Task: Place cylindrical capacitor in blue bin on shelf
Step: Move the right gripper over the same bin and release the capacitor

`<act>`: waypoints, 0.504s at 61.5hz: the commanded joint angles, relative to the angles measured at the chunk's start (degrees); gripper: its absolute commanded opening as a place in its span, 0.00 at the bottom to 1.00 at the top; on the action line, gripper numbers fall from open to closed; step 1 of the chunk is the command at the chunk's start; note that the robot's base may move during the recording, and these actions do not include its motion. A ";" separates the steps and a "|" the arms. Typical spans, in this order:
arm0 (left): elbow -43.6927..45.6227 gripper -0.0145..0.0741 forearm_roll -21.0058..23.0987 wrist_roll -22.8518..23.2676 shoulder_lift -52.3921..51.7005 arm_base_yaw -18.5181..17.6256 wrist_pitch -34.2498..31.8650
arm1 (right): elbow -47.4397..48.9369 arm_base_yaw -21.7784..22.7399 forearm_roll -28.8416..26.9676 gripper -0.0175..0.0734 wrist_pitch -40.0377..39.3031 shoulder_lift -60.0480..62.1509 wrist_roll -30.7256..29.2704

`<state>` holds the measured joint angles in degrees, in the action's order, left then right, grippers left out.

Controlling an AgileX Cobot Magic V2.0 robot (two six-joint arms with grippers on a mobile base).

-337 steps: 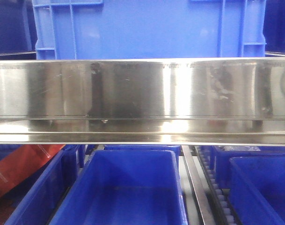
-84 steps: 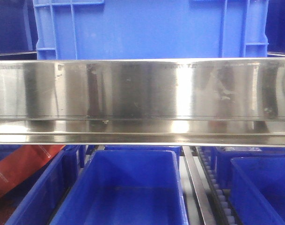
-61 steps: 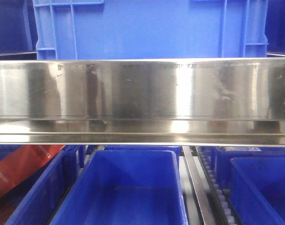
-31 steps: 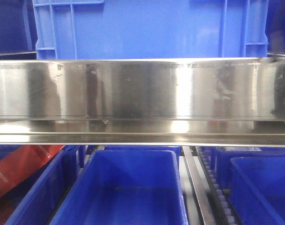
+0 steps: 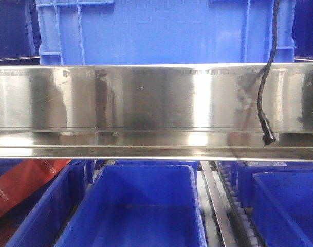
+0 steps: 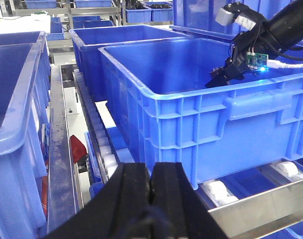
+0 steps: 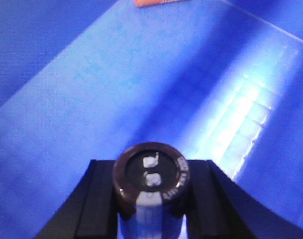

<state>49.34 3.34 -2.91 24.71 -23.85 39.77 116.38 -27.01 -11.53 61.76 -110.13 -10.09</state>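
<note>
Inside blue bin (image 7: 91, 74), right gripper (image 7: 150, 209) gripping dark, grey-striped cylindrical capacitor (image 7: 151, 186), seemingly upright

A black cable (image 5: 264, 77) dangles at two o'clock in the front view — its plug at the tip — while a red pouch (image 5: 22, 182) slants at eight o'clock.
</note>
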 commanded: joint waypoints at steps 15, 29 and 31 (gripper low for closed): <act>-0.16 0.04 0.86 0.46 -0.35 0.25 -1.09 | 0.77 -0.02 -0.26 0.82 0.36 0.72 -0.11; -0.16 0.04 1.44 0.46 -0.35 0.25 -1.09 | 0.77 -0.02 -0.26 0.60 0.16 4.45 0.15; -0.16 0.04 1.44 0.46 -0.35 0.25 -1.09 | 0.77 -0.02 -0.26 0.55 0.13 5.37 0.15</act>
<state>49.34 4.09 -2.91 24.71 -23.85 39.77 116.50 -27.01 -11.64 62.15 -108.37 -9.97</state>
